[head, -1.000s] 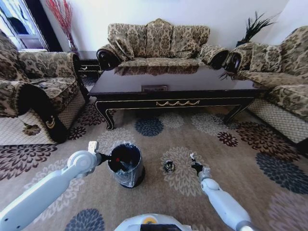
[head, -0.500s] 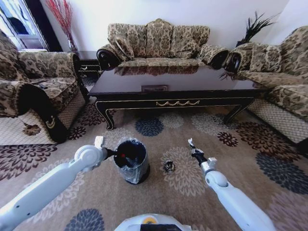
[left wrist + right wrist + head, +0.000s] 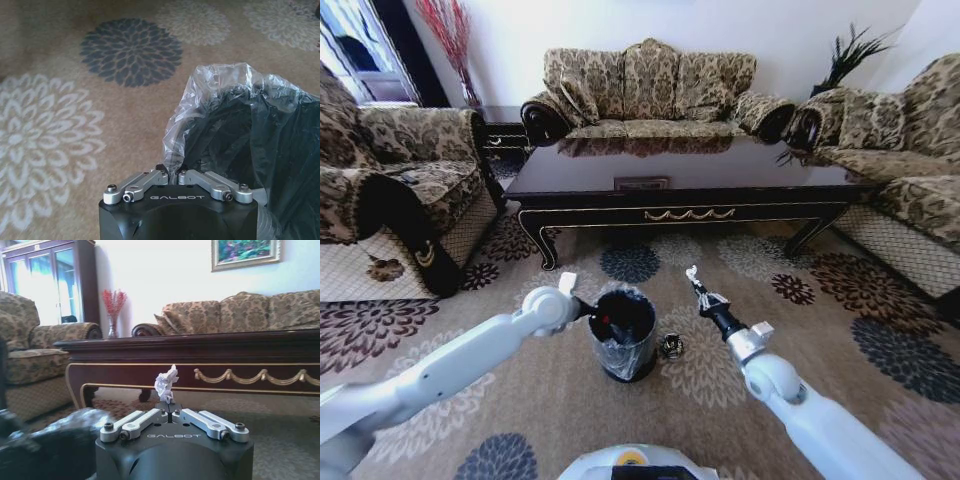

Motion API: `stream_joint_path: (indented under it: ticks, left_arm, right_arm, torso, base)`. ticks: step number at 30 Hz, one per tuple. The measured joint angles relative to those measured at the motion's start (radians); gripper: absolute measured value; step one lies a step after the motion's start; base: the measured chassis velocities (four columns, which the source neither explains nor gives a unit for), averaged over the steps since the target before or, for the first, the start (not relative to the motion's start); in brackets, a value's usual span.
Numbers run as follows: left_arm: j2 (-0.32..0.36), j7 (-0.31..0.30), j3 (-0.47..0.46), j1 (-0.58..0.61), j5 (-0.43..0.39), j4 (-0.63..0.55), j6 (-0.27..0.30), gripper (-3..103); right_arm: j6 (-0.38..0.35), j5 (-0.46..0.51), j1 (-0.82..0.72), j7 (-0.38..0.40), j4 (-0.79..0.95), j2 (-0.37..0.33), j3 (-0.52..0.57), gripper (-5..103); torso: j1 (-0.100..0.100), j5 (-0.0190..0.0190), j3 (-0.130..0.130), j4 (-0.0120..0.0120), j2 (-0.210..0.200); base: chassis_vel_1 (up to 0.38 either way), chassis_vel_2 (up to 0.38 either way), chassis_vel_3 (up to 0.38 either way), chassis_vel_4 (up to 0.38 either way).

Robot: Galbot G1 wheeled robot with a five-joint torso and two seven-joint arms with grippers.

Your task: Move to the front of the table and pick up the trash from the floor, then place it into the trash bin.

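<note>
Here, right gripper (image 3: 693,277) clamps white paper (image 3: 166,382) — beside the bin (image 3: 623,335), left gripper (image 3: 171,172) pinching its liner.

A furnished living room in a home.

A three-seat sofa (image 3: 650,90) in gold-and-brown floral fabric stands against the far white wall, with matching armchairs on the left (image 3: 390,190) and right (image 3: 895,160), all facing a long, low coffee table (image 3: 685,185) of glossy dark wood with a gold scroll ornament on its front. A beige carpet (image 3: 840,330) patterned with large dark and pale flowers covers the floor. A vase of red stems (image 3: 113,310) stands in the corner beside a glass-doored wooden cabinet (image 3: 50,285), a framed painting (image 3: 245,254) hangs above the sofa, and a dark spiky plant (image 3: 850,55) rises behind the right armchair.
</note>
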Motion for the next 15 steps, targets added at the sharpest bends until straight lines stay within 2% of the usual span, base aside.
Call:
stream_joint_path:
  ticks: [9,15]
  left_arm:
    - [-0.095,-0.036,0.078,-0.079,-0.038,0.043,0.000,4]
    - [-0.116,-0.057,0.093,-0.082,-0.047,0.036,0.000,4]
  right_arm:
    - [0.006,-0.067,-0.101,-0.015,0.114,-0.001,-0.005,0]
    - [0.010,-0.097,-0.129,-0.015,0.122,-0.001,-0.009,0]
  torso:
    - [0.000,-0.0001,0.000,0.0003,0.000]
    - [0.000,0.0000,0.000,0.0002,0.000]
  base:
    - [0.000,0.000,0.000,0.000]
    - [0.000,0.000,0.000,0.000]
